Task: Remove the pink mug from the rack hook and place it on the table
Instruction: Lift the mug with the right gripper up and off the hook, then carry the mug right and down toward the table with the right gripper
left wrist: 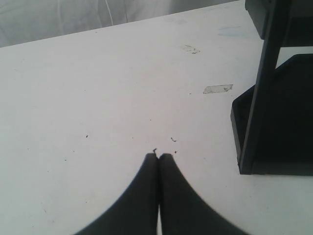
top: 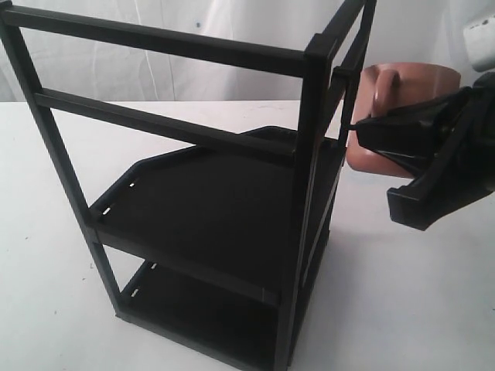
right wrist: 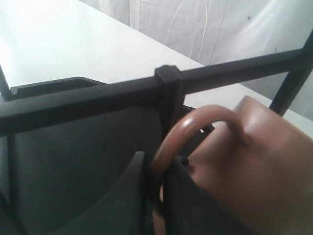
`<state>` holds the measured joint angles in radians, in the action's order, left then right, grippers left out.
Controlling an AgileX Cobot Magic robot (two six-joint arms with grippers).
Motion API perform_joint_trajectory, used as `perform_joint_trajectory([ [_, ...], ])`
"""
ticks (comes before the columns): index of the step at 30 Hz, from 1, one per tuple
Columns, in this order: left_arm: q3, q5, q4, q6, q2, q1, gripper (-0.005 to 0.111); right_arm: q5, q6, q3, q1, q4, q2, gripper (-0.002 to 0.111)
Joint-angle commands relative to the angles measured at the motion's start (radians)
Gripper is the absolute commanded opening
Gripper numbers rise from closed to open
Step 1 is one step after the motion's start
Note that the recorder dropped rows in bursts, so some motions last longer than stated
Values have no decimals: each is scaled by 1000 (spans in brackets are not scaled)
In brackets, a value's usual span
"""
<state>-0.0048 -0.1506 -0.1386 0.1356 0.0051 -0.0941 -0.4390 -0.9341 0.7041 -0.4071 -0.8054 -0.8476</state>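
Observation:
The pink mug [top: 414,83] hangs in the air, tilted, close to the right side of the rack [top: 313,154], well above the table [top: 402,301]. My right gripper [top: 370,133] is shut on the mug's loop handle [right wrist: 195,125], with a finger on each side of it. The thin black rack hook [top: 341,108] stands out from the upright post just beside the handle; whether the handle still rests on it I cannot tell. My left gripper [left wrist: 159,156] is shut and holds nothing, low over the table [left wrist: 98,98] beside the rack's foot [left wrist: 274,147].
The rack's two flat shelf trays [top: 216,201] and its top bars [top: 155,35] fill the middle of the exterior view. A scrap of tape [left wrist: 217,88] lies on the table near the rack's base. White curtains hang behind.

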Motion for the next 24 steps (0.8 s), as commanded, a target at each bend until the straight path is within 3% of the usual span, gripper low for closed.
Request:
perform_joint_trajectory([
  [1, 5, 1, -6, -2, -5, 2, 0, 8, 4, 6, -3, 27, 8, 0],
  [15, 5, 1, -6, -2, -5, 2, 0, -76, 159, -4, -3, 243, 109, 0],
  [24, 5, 1, -6, -2, -5, 2, 0, -30, 187, -198, -3, 372, 275, 0],
])
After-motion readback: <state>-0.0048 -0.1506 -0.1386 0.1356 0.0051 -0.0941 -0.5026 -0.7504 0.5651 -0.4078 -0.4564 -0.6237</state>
